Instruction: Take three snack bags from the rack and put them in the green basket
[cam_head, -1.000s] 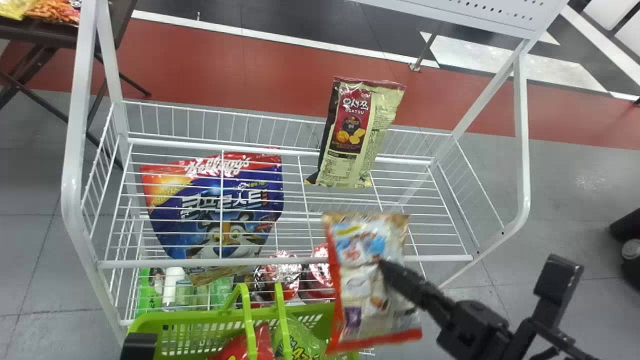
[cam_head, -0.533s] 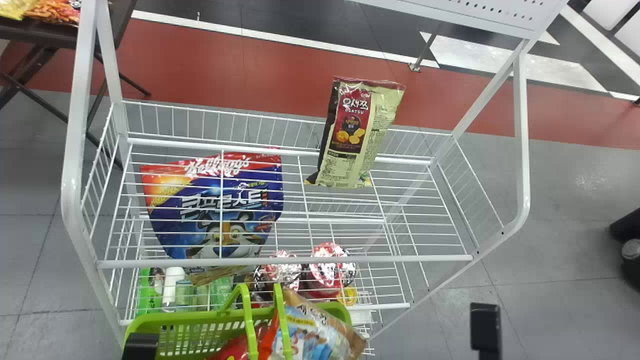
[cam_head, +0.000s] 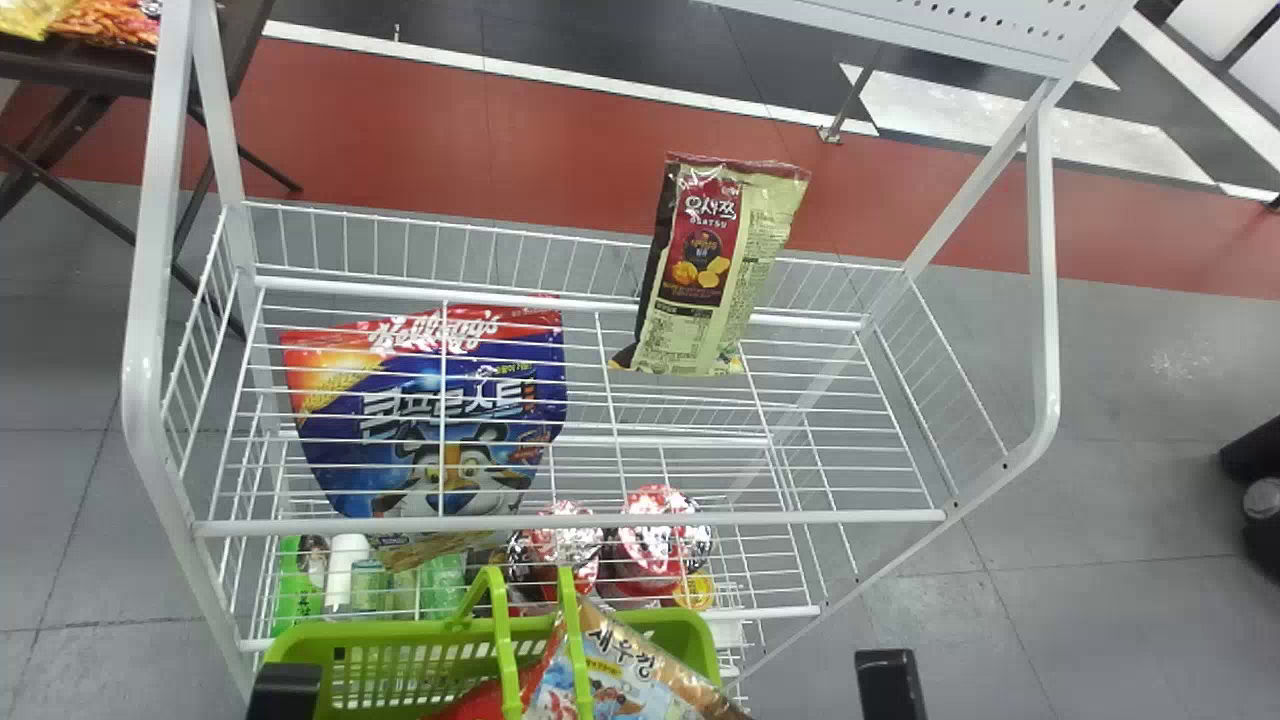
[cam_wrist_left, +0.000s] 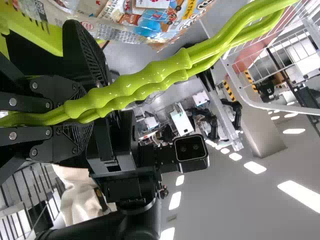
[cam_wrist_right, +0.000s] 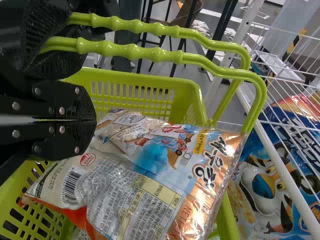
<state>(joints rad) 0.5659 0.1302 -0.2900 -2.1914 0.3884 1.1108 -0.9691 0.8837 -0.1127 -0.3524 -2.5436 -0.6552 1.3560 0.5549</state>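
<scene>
The left end effector (cam_wrist_left: 82, 105) has its fingers clamped around the two ribbed light-green handles (cam_wrist_left: 150, 80) of the green plastic basket (cam_head: 400, 632). The right end effector (cam_wrist_right: 95, 120) is over this basket; its fingers are brought together on the side of the shiny beige-and-blue snack bag (cam_head: 620, 670), which has a brown end strip. This bag is partly inside the basket, tilted, and its brown end rises above the rim. Next to it, inside the basket, there is also a red glossy bag (cam_head: 475, 703).

On the white wire rack (cam_head: 570, 522), a cream-and-black snack bag with a dark red panel (cam_head: 715, 270) leans at the back side. A large blue-and-red cereal bag (cam_head: 440, 420) is at the left part, behind the wires.
</scene>
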